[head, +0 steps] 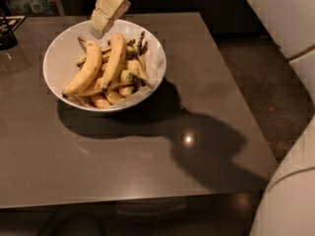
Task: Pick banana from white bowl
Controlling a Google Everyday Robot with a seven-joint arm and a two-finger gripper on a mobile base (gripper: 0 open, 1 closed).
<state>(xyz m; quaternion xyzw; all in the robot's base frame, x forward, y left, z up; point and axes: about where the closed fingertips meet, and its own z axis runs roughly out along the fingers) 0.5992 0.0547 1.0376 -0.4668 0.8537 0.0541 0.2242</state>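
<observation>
Gripper (100, 26): being held above white bowl (55, 53), at its 12 o'clock rim; fully open.
Banana (84, 72): lying in the bowl's 9 o'clock half.
Advice: the descent is best being aimed at mid-body, clear of the neighbouring banana (114, 58).

Gripper (99, 27) over far rim of white bowl (60, 58), banana (86, 73) inside

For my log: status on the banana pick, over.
Cream gripper over far rim of wide white bowl. Long thick yellow banana on top, not gripped. Curved banana beside it.
</observation>
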